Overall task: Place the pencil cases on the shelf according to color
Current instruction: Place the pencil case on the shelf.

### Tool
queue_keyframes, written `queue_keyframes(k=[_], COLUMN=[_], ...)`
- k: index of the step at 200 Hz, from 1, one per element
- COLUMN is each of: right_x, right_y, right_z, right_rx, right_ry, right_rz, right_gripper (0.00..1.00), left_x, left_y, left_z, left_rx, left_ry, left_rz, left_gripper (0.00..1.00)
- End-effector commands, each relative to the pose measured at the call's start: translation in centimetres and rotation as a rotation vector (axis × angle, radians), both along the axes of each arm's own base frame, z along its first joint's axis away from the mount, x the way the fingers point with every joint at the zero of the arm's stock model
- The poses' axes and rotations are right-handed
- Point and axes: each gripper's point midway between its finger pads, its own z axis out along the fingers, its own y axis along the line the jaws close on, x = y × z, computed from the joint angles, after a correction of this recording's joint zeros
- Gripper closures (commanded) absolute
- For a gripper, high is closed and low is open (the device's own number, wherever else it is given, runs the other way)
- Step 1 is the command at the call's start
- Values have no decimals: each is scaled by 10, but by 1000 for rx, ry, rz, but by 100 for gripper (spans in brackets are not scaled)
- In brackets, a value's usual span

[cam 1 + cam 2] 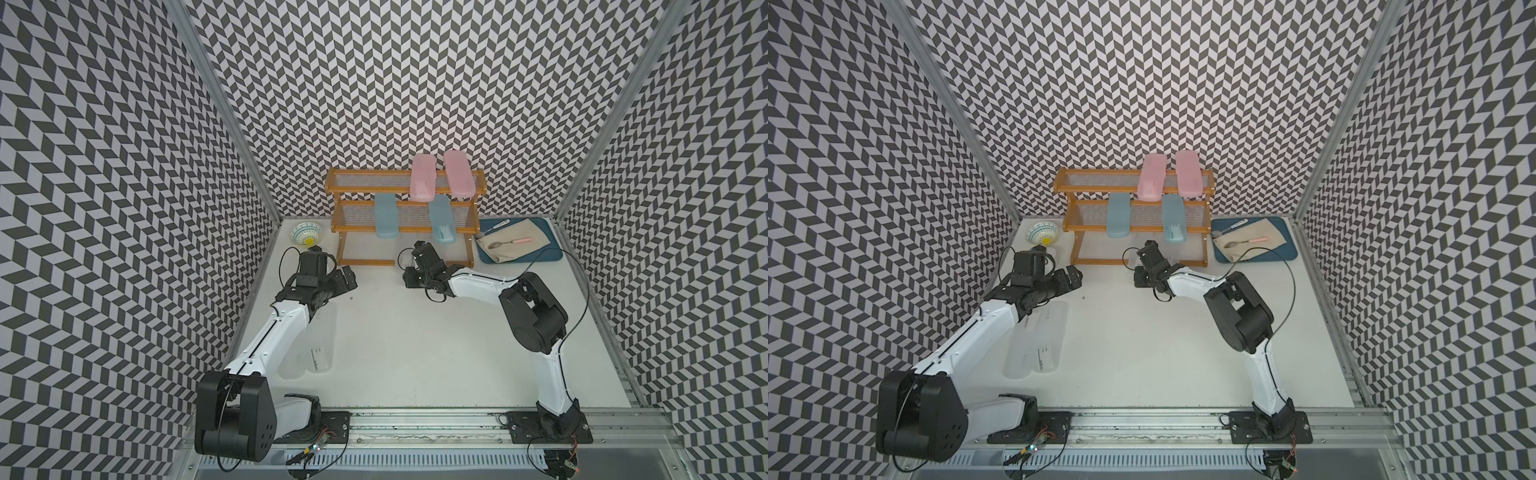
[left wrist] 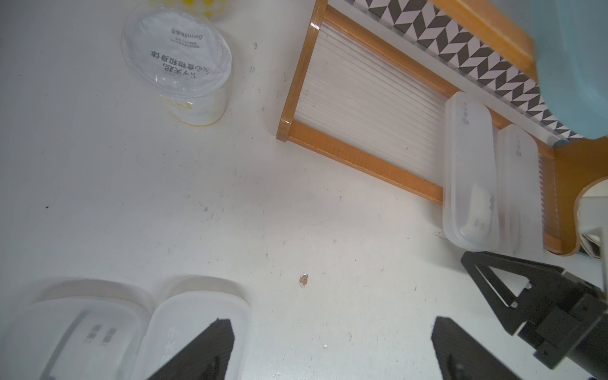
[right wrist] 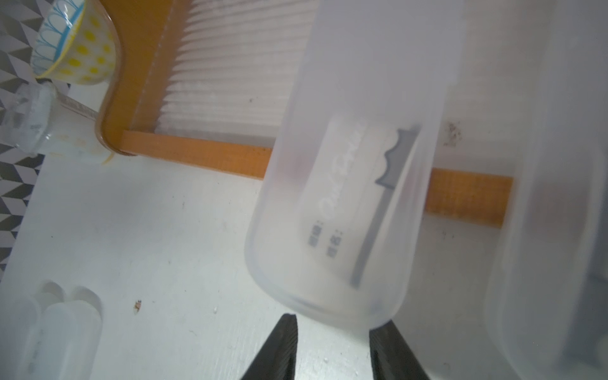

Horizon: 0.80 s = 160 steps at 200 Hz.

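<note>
Leftovers nearest: two frosted clear plastic pencil cases [image 1: 321,349] on the white table [image 1: 415,353], near the left gripper [image 2: 332,325], spread wide, empty. Farther on, right gripper [image 3: 335,324] part shut, empty, at the near end of a third frosted clear case [image 3: 345,197] lying across the orange-brown wooden shelf [image 1: 365,262] at its front rail, fourth clear case [image 3: 559,197] just beside; seemingly mid-placement. Teal-blue cases [image 1: 386,216], pink cases [image 1: 423,178] shelved above. Next, probably: slide in square.

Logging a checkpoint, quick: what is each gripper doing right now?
Left gripper: open, empty.
Right gripper: part shut, empty, at the end of a frosted clear plastic pencil case.
</note>
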Motion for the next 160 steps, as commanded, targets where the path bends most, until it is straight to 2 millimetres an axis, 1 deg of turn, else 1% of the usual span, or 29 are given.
queue_keyframes(k=[1, 19, 36, 61, 77, 99, 123, 140, 160], right_x=[15, 13, 5, -10, -23, -44, -70, -88, -108], right_y=[4, 3, 2, -5, -12, -19, -27, -33, -41], right_z=[9, 7, 10, 23, 31, 44, 54, 59, 60], right_rx=[21, 24, 39, 61, 74, 89, 97, 105, 107], right_ry=[-54, -46, -37, -38, -34, -37, -41, -46, -44], right_rz=[0, 4, 17, 21, 17, 29, 44, 52, 56], right_gripper=[60, 60, 56, 39, 28, 20, 17, 16, 15], left_x=[5, 5, 6, 5, 0, -16, -38, -54, -71], left_y=[0, 6, 10, 12, 7, 7, 19, 29, 36], left_z=[5, 4, 3, -4, -19, -50, -76, -86, -96], left_rx=[2, 14, 9, -25, -75, -114, -92, -70, -66], left_ry=[-12, -10, -7, 12, 29, 98, 184, 222, 243], left_rz=[-10, 11, 28, 63, 77, 121, 205, 272, 332], left_gripper=[1, 1, 1, 1, 1, 1, 1, 1, 1])
